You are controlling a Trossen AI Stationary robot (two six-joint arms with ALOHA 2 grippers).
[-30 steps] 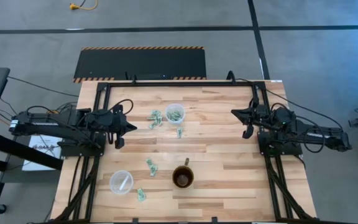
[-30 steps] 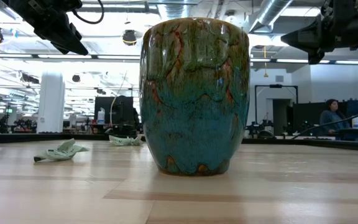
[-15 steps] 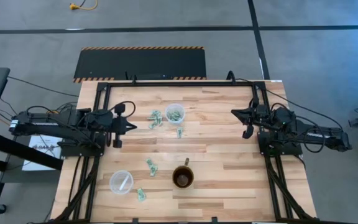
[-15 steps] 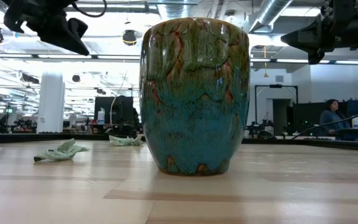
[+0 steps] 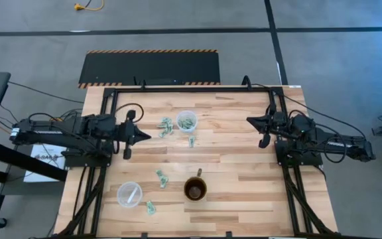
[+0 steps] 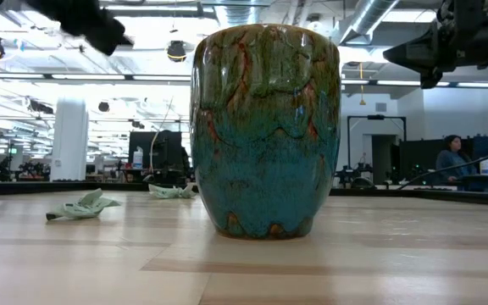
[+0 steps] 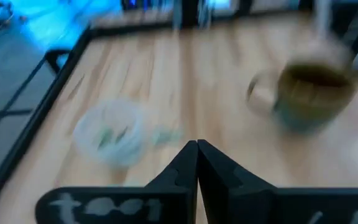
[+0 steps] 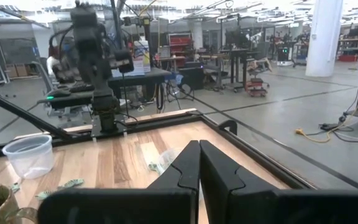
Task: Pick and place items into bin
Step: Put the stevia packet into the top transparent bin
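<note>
With both arms' fingers pressed together and empty, the left gripper [image 5: 140,135] hovers near wrappers [image 5: 166,125] lying just ahead of its fingers beside the clear cup [image 5: 187,120] on the bench [image 5: 231,159]; it should open before descending, while the right gripper [image 5: 251,120] waits.

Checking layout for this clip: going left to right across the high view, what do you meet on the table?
left gripper → empty clear cup → loose wrappers → clear cup holding wrappers → brown mug → right gripper.
</note>
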